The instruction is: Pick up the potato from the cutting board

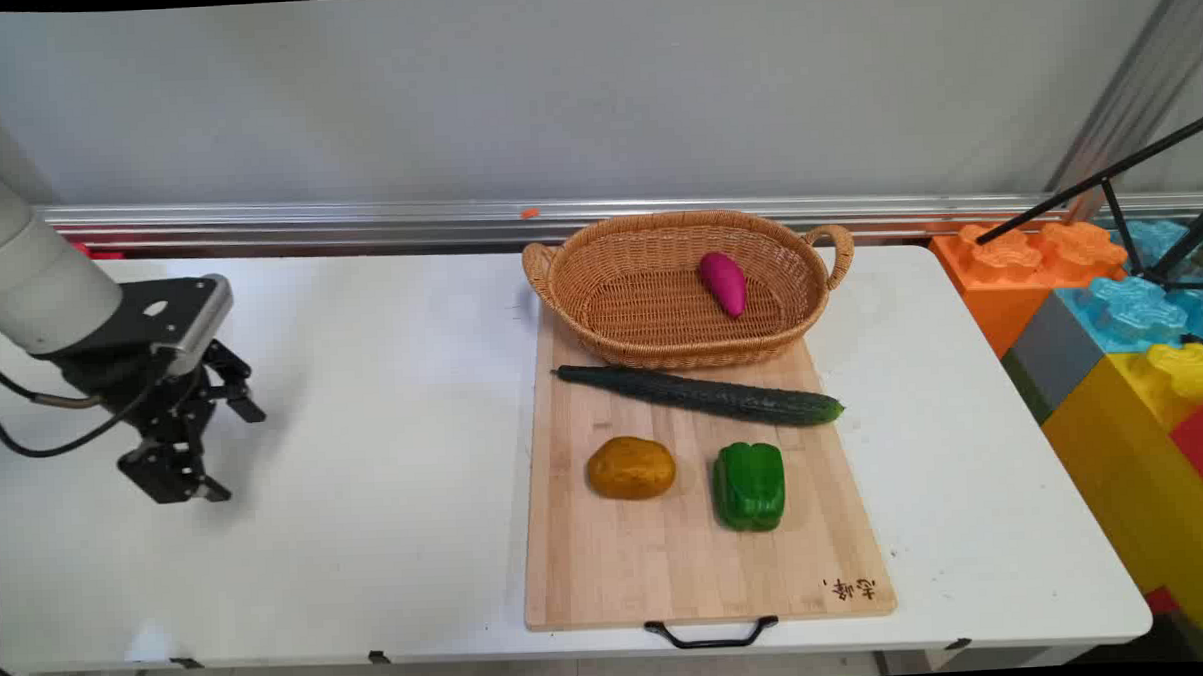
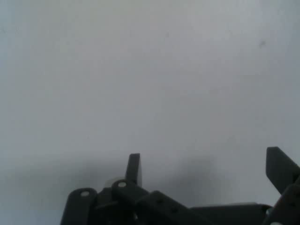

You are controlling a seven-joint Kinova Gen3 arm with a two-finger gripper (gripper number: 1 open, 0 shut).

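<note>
Black two-finger gripper (image 1: 233,446) low over the bare left part of the white table (image 1: 384,406), near its left edge, well apart from everything else. Fingers (image 2: 134,168) spread wide, nothing between them; hand view filled with plain tabletop beyond the tips. The tips hang clear of the surface. Wooden cutting board (image 1: 670,566) right of the table's middle, reaching to the near edge, black handle (image 1: 711,633) overhanging that edge. Wicker basket (image 1: 661,321) at the board's far end, partly past its far edge, with a magenta sweet potato (image 1: 724,283) lying inside toward the right. Dark green cucumber (image 1: 704,395) stretched across the board just in front of the basket, its right tip over the board's right edge. Brownish-yellow potato (image 1: 631,467) near the board's middle, toward the left edge. Green bell pepper (image 1: 750,485) just beside it, toward the right edge, the two apart. Large toy blocks (image 1: 1111,320) in orange, blue, yellow and grey stacked off the table's right edge. Small orange speck (image 1: 529,213) on the metal rail along the wall behind the far edge.
</note>
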